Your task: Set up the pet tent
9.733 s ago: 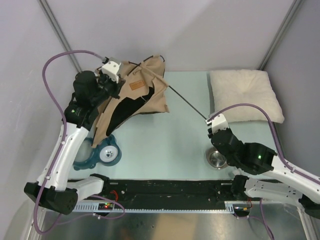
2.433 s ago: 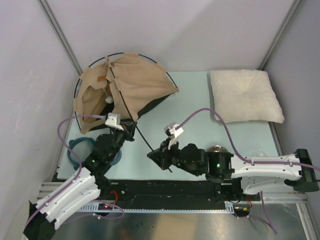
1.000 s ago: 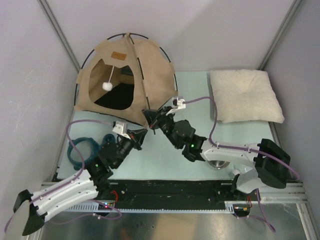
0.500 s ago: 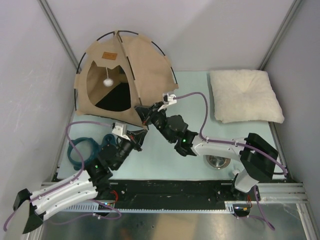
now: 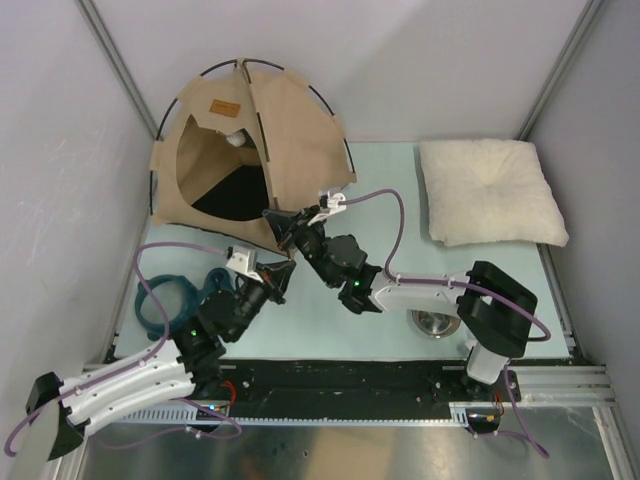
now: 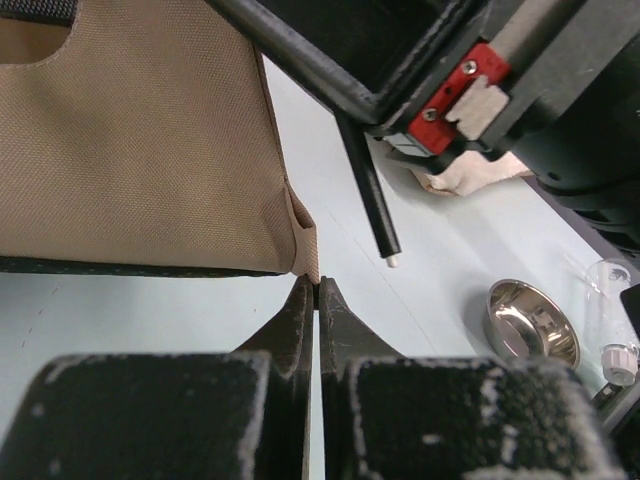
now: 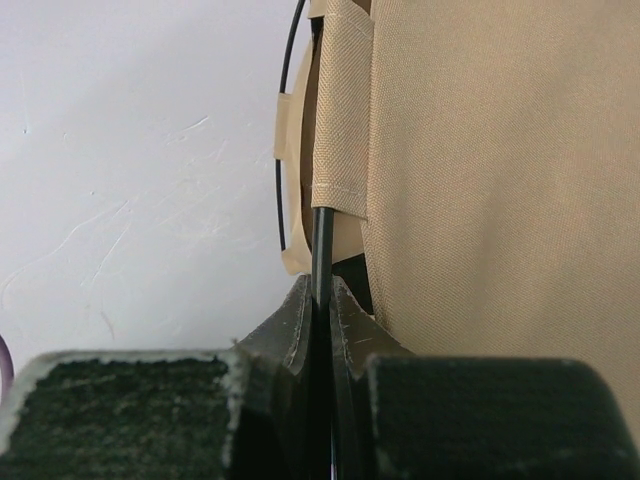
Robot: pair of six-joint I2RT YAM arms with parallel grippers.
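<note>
Left pincer point(image 6: 316, 287) is clamped fully shut on the small tan tab point(image 6: 305, 240) at the near corner of the large tan fabric pet tent with black edging point(image 5: 295, 130). Right pincer point(image 7: 321, 292) is closed tight on a thin black pole point(image 7: 321, 245), just below the fabric sleeve it runs into. The tent stands upright at the far left of the pale green surface point(image 5: 370, 195), opening facing near-left, brown label patch point(image 5: 222, 108) above the opening. The pole's white-tipped end point(image 6: 392, 262) sticks out free just beside the tab.

You've got both pincers crowded at that one corner. The right arm lies across the round steel bowl point(image 5: 435, 325). A teal ring-shaped dish point(image 5: 145, 305) sits by the left arm with purple cable over it. The cream rectangular pillow point(image 5: 490, 190) is well apart, far right.
</note>
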